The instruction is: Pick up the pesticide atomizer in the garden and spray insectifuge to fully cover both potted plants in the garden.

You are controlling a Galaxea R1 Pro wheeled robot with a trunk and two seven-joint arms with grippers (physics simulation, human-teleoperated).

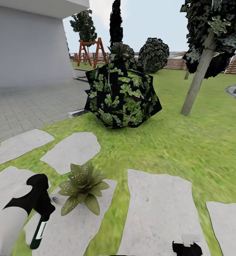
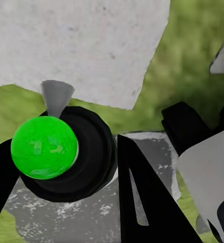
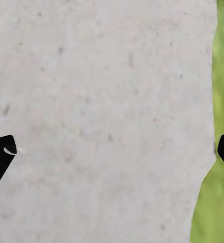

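since the pesticide atomizer (image 1: 38,233) hangs clamped in the left gripper (image 1: 38,209) just beside one potted plant (image 1: 83,187) on a stepping stone (image 1: 79,220), the pickup looks done. in the left wrist view the fingers (image 2: 142,197) flank its round top (image 2: 66,154). spraying both plants seems left, going by these views. the right gripper (image 3: 112,152) hovers spread wide over stone, holding nothing.

The left arm reaches forward low on its side, its gripper (image 1: 38,209) clamped around the atomizer (image 1: 38,231), fingers (image 2: 142,197) on either side. The right gripper (image 1: 186,247) hangs low, pointing downward, its jaws spread wide.
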